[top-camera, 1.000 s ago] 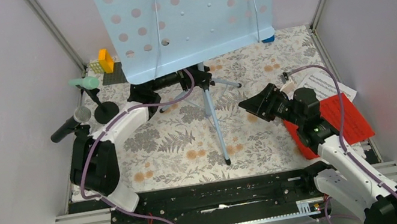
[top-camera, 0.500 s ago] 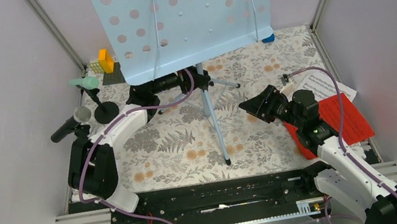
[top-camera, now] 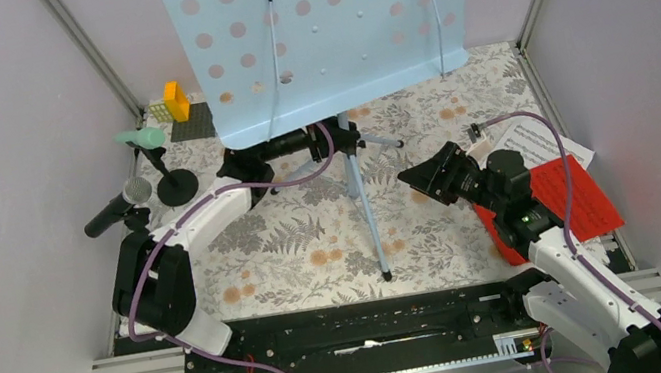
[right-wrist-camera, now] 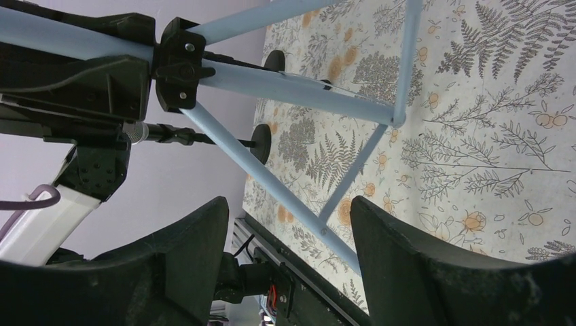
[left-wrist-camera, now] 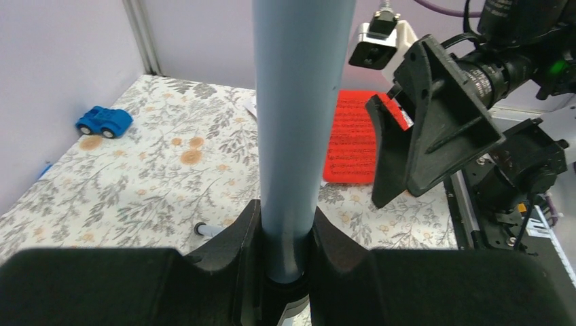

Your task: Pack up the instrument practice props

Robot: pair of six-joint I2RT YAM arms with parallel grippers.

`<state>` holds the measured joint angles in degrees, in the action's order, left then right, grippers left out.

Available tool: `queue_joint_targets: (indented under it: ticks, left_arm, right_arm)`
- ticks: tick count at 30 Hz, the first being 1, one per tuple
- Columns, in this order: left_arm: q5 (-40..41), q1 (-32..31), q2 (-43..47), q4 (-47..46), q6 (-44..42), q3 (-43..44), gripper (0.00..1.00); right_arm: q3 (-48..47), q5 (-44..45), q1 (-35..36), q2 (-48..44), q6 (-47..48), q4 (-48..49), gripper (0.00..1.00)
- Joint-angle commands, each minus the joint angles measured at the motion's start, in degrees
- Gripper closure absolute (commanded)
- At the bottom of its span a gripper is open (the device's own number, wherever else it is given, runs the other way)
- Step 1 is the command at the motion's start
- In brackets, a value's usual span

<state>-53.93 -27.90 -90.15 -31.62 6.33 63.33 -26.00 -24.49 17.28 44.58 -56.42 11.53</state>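
Here's the pale blue rack (top-camera: 320, 26) upright on its tripod at the back of the floral surface (top-camera: 315, 240), with the green microphone (top-camera: 141, 137) and black microphone (top-camera: 113, 213) by the left wall, bricks (top-camera: 175, 101) behind them, and the red sheet (top-camera: 581, 195) and white sheet (top-camera: 541, 136) lying at the right under the right arm. The left arm stretches forward and low, and the left end effector (left-wrist-camera: 285, 234) is clenched around the rack's pole. The right end effector (right-wrist-camera: 286, 210) hovers released, fingers wide, facing the tripod legs from nearby.

Blue toy car (left-wrist-camera: 104, 121) on floral cloth (top-camera: 317, 250). 2 bricks, orange (top-camera: 176, 101) and yellow (top-camera: 159, 111), by grey plate (top-camera: 192, 123), back-left corner.
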Motion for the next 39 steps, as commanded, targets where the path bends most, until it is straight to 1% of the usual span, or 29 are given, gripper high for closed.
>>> queue_joint_targets:
  ticks: [1,6,8,16,19,22,26,30,39]
  left_arm:
    - [-2.2,-5.3,1.8,3.4,4.2,-1.5,1.00]
    - [-0.1,-6.6,3.3,5.0,3.3,-3.1,1.00]
    - [0.8,-6.6,4.0,6.0,1.7,-3.8,1.00]
    - [1.0,-6.9,2.8,8.1,-0.3,-3.0,1.00]
    - [2.3,-7.2,3.1,10.6,-2.5,-2.7,1.00]
    - [3.0,-7.5,3.6,11.1,-3.4,-3.1,1.00]
    - [3.4,-7.8,3.2,12.0,-4.0,-2.8,1.00]
    - [4.2,-8.3,2.8,12.3,-4.5,-3.0,1.00]
    - [5.5,-8.9,2.9,13.8,-5.9,-2.8,1.00]
  right_arm:
    - [-1.1,1.1,1.3,0.4,-1.6,4.4,0.28]
    - [-0.9,3.8,4.5,2.7,-8.4,10.6,0.30]
    - [-0.8,5.1,4.7,3.6,-12.0,12.1,0.30]
    - [-1.8,11.0,4.7,4.8,-29.7,13.1,0.30]
    - [-1.9,11.7,4.7,5.5,-35.5,15.7,0.30]
    - [-3.7,11.3,4.7,7.2,-39.4,15.7,0.29]
    - [-7.8,8.0,4.7,10.9,-43.2,11.5,0.26]
    - [-9.9,4.7,4.8,14.7,-44.9,12.7,0.26]
    - [-10.1,2.7,5.1,18.1,-46.0,16.4,0.47]
